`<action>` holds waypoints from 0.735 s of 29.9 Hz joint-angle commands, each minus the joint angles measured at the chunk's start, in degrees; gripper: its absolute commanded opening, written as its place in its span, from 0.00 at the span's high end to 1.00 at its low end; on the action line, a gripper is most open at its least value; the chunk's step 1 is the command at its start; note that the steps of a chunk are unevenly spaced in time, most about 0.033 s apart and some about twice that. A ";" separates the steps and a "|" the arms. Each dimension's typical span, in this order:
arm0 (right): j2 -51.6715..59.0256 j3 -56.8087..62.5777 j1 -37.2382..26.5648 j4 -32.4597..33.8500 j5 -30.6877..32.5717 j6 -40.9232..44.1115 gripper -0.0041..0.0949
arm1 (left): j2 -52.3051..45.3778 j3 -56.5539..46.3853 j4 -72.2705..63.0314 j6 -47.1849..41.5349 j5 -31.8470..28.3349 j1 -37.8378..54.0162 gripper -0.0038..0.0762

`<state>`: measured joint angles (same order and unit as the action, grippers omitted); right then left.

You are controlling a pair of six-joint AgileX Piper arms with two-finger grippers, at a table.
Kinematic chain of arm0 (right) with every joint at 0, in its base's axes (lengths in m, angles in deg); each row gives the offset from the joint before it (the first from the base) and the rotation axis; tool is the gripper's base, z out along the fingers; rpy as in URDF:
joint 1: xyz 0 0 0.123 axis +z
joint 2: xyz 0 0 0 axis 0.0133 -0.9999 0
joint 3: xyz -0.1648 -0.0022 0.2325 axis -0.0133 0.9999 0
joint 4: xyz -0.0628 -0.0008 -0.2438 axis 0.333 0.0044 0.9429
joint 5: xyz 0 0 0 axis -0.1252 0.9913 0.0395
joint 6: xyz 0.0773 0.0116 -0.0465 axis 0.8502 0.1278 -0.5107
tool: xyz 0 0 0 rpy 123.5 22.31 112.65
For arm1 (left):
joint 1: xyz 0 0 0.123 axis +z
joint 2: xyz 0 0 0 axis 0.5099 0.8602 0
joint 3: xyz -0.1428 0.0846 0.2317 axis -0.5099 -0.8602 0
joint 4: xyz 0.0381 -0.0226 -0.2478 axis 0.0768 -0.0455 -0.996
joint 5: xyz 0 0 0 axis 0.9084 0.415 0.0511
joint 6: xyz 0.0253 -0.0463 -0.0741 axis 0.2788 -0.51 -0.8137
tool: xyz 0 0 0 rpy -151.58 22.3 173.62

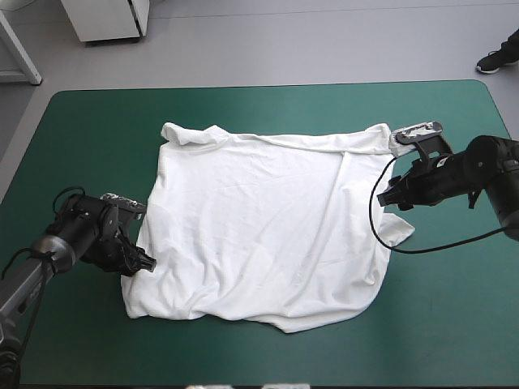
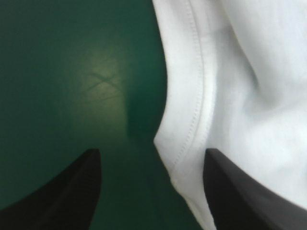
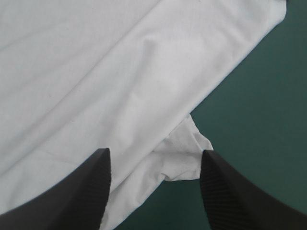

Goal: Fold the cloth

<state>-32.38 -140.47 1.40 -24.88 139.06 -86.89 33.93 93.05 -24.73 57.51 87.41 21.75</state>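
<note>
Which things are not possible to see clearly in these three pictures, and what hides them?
High view: the left end effector is too small and dark to show whether it touches the T-shirt.
Left wrist view: the hem is blurred, and the frame edge cuts off the rest of the cloth.
Every view: the table beneath the T-shirt, covered by the cloth.

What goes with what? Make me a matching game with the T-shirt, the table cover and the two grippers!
Things:
1. T-shirt
2. table cover
3. left gripper
4. right gripper

Matches:
A. teal-green
B. open, at the shirt's right edge
C. white, spread out
D. open, at the shirt's left edge

Pairs: 1-C, 2-A, 3-D, 4-B
</note>
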 commanded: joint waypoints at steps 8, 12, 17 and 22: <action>-0.47 -0.17 0.01 5.82 -1.60 1.76 0.43 | 3.63 1.00 -6.66 2.67 -0.95 0.01 0.39; -1.12 3.50 0.01 8.21 -3.27 2.01 0.43 | 3.69 1.00 -6.90 2.79 -1.43 0.01 0.54; -1.42 7.57 0.01 8.86 -6.03 2.38 0.43 | 3.77 1.00 -8.23 2.79 -1.54 0.01 0.91; -2.63 8.27 0.01 10.01 -6.83 3.29 0.43 | 3.77 1.00 -9.53 3.38 -1.54 0.01 0.96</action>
<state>-35.93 -130.93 1.40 -15.37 134.47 -84.06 38.69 93.21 -33.16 60.62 86.63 21.81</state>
